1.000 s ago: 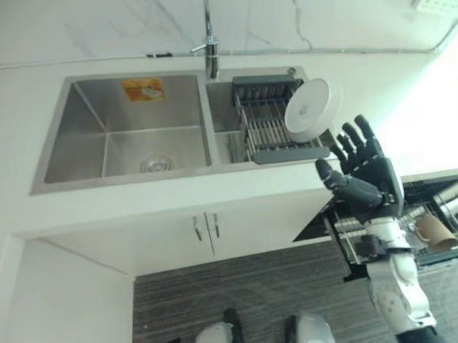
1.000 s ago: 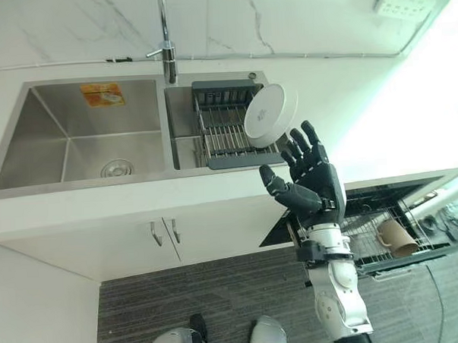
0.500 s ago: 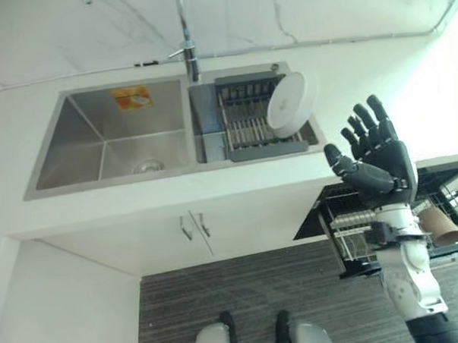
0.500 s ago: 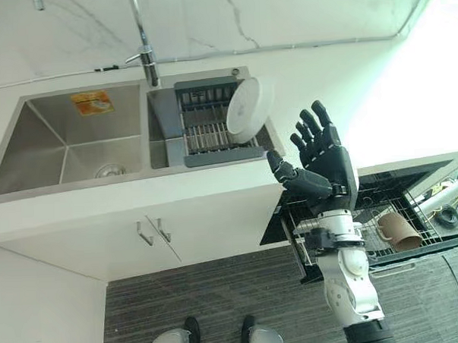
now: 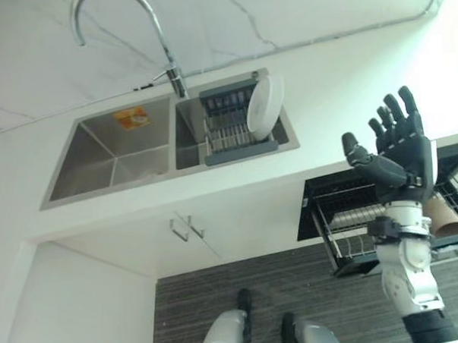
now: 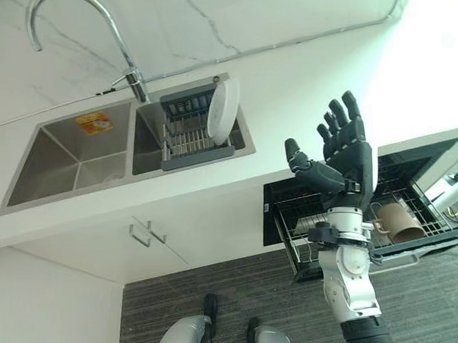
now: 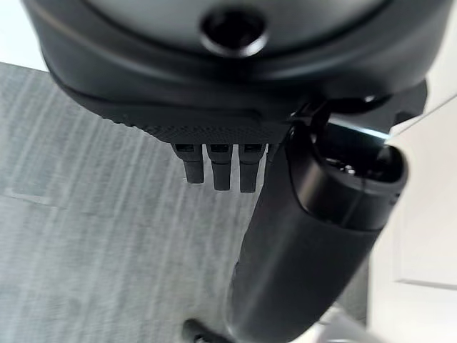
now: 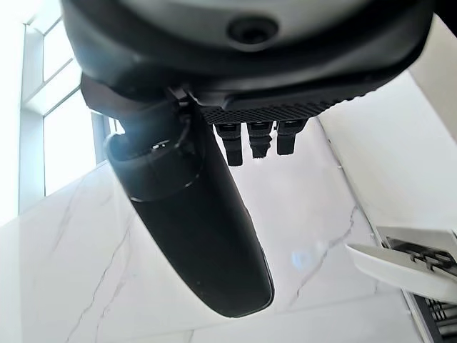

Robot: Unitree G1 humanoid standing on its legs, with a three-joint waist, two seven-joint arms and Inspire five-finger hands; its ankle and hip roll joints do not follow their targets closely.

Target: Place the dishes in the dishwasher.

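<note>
A white plate (image 5: 264,107) stands on edge in a dark dish rack (image 5: 228,126) set in the sink's right basin. My right hand (image 5: 396,152) is raised to the right of the sink, over the counter's front edge, open with its fingers spread and nothing in it. It is well apart from the plate. Below it the dishwasher's wire rack (image 6: 315,222) is pulled out, with a brown cup (image 6: 398,223) lying in it. The right wrist view catches the plate's rim (image 8: 403,270) past the thumb. My left hand (image 7: 218,166) hangs over the grey floor, open and holding nothing.
The steel sink's left basin (image 5: 110,154) has an orange sticker on its back wall. A curved tap (image 5: 163,49) rises behind the sink. White cabinet doors (image 5: 187,228) lie under the white counter (image 5: 328,99). A marble wall backs the counter.
The camera has swung, so the sink looks smaller and further left. My right hand, earlier just right of the plate, now stands further right of it, still open.
</note>
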